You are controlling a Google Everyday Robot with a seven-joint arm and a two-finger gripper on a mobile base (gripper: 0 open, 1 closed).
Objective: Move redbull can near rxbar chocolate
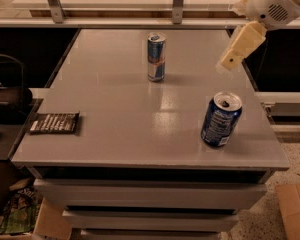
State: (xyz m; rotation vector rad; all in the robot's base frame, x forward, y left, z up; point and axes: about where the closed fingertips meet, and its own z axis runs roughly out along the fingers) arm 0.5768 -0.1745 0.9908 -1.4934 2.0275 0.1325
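Note:
The redbull can (156, 56), slim, blue and silver with a red mark, stands upright at the far middle of the grey table (115, 119). The rxbar chocolate (55, 123), a flat dark bar with pale text, lies at the table's front left edge. My gripper (232, 60) hangs above the table's right side, to the right of the redbull can and well apart from it, holding nothing. Its cream finger (241, 45) points down and left.
A wider dark blue can with white text (220, 119) stands upright at the front right of the table. A dark chair (7, 94) is at the left. Cardboard (295, 211) lies on the floor at the lower right. A railing runs behind the table.

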